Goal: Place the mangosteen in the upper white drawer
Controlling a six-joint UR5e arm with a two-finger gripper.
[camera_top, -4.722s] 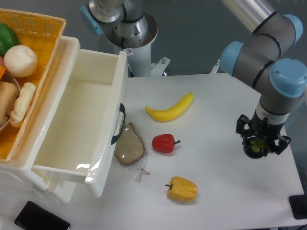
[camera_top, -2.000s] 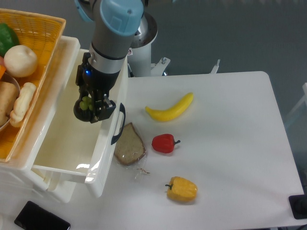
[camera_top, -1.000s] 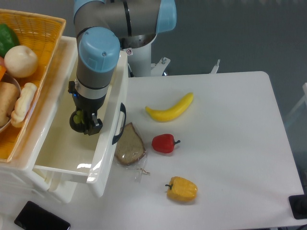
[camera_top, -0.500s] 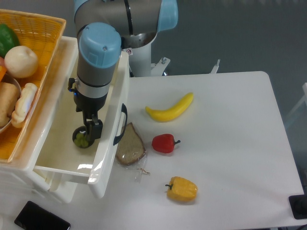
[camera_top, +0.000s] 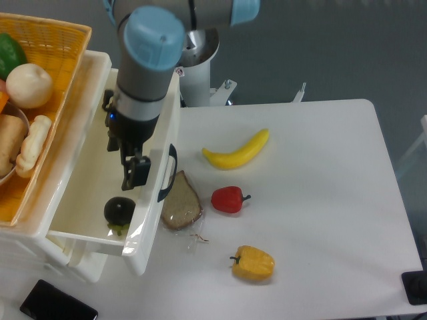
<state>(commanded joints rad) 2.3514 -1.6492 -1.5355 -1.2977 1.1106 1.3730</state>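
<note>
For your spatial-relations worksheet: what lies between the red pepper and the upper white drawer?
In the camera view, the bread slice lies between the red pepper and the upper white drawer, close to its front panel.

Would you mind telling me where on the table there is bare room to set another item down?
The right part of the table is bare, right of the banana, red pepper and yellow pepper. It is crowded between the upper white drawer and those, where the bread slice lies.

The arm reaches down from the upper left, wrist vertical, its tool (camera_top: 133, 175) pointing downward, fingers empty and apart.
</note>
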